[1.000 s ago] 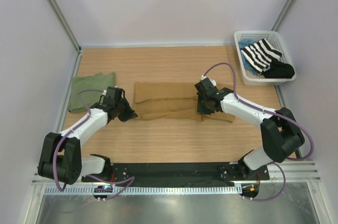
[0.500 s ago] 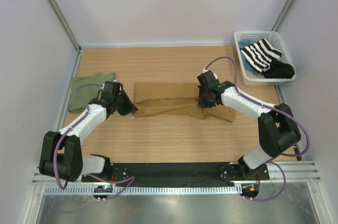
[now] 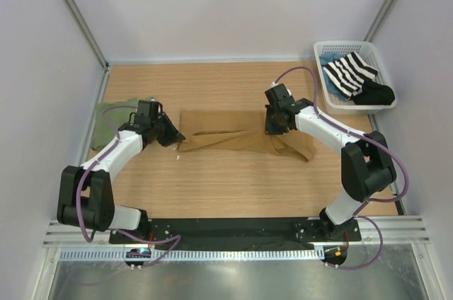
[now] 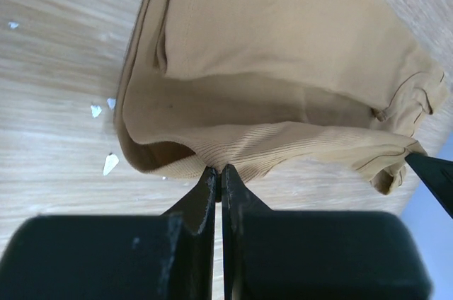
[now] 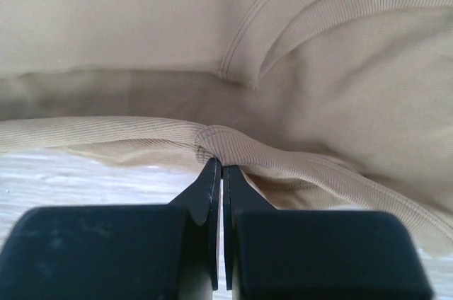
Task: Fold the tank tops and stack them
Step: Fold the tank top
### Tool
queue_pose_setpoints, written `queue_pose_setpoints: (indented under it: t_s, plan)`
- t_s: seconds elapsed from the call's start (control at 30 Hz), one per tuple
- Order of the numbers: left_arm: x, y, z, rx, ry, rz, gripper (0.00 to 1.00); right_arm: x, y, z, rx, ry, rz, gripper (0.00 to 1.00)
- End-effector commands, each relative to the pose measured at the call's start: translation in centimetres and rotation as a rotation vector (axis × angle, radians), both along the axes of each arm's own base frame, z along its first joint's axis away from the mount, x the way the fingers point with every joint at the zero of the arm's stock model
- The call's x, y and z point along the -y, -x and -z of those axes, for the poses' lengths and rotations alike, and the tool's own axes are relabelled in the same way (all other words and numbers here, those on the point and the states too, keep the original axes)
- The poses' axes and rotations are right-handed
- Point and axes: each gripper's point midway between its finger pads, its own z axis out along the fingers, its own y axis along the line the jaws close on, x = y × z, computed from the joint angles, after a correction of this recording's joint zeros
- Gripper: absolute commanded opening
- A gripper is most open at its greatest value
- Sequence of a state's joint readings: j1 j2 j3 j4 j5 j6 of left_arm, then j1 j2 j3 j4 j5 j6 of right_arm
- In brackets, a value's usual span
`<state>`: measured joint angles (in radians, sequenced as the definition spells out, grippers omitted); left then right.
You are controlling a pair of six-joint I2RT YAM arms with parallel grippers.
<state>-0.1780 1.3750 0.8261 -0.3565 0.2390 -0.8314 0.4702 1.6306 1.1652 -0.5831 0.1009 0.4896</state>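
Wood-grain tabletop (image 3: 233,187) fills the middle of the overhead view between white walls, and a white basket (image 3: 322,81) at the upper right holds a striped garment (image 3: 350,73) and a black garment (image 3: 376,95), neither of them part of the job. At the left edge of the frame the olive tank top (image 3: 102,114) lies as a compact, squarish pad, partly behind the left arm. It looks folded already, so I judge that piece done. The tan tank top (image 3: 226,130) stretches across the centre as a long strip, its near edge raised and rumpled. The left tool (image 3: 172,135) is clamped on that edge at the strip's left end, and its wrist view shows the jaws pressed together over a ribbed hem. The right tool (image 3: 274,128) pinches the same edge toward the right end, jaws likewise closed on the cloth, with a loose flap trailing toward the lower right. This reads as a lengthwise fold in progress. Left to do, as I judge it: lay the edge over, fold the strip shorter, and stack it with the olive one.
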Motion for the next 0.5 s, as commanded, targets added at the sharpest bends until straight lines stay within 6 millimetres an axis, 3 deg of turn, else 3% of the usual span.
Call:
queue_pose_setpoints:
  t_s: [0.0,0.2,0.47]
  plan:
    - [0.6,-2.1,-1.1,0.042,0.039,0.002,0.00,0.0,-1.6,-1.0,0.025,0.007,-0.011,0.01]
    - [0.6,-3.9,-1.1,0.053,0.042,-0.013,0.00,0.1,-2.8,0.0,-0.003,0.022,-0.009,0.01]
    - [0.0,-5.5,-1.4,0.062,0.050,-0.035,0.00,0.2,-4.0,-0.3,0.007,0.019,0.003,0.01]
